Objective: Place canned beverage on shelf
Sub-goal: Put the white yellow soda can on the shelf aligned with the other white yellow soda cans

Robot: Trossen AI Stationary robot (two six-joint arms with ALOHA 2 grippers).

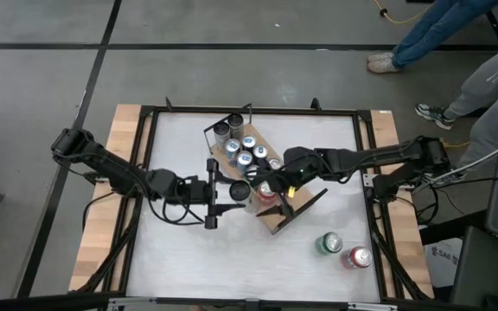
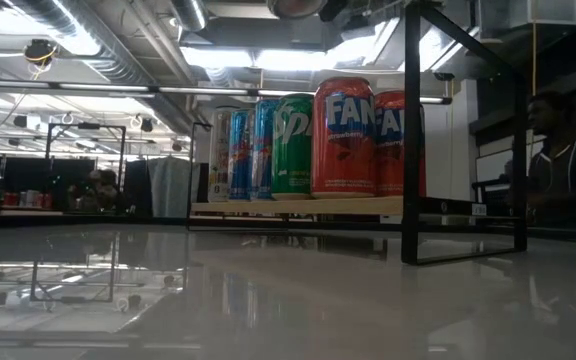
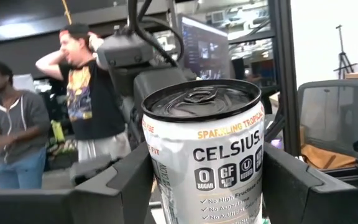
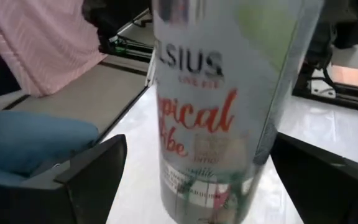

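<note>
A white Celsius can [image 3: 210,155], the canned beverage, stands upright between the fingers of my left gripper [image 1: 236,192], which is shut on it just left of the shelf. The shelf [image 1: 275,216] is a light-brown board with black rails. It lies slantwise at mid-table and carries several cans [image 1: 247,154]; the low view shows red, green and blue ones [image 2: 343,135]. My right gripper [image 1: 266,184] reaches in from the right and is open. Its fingers [image 4: 92,174] stand on either side of the same can [image 4: 222,93], with a gap showing. My left gripper pinches the can's side wall [image 3: 160,180] between its two fingers [image 3: 114,186], a little below the top rim. The fingers come about level from the table's left. The can stays upright with its top up; its bottom is out of view.
A green can [image 1: 331,244] and a red can [image 1: 359,257] stand on the white table near its front right corner. Black frame rails [image 1: 370,173] edge the tabletop. People stand beyond the far right corner [image 1: 439,34] and in the room behind [image 3: 86,93].
</note>
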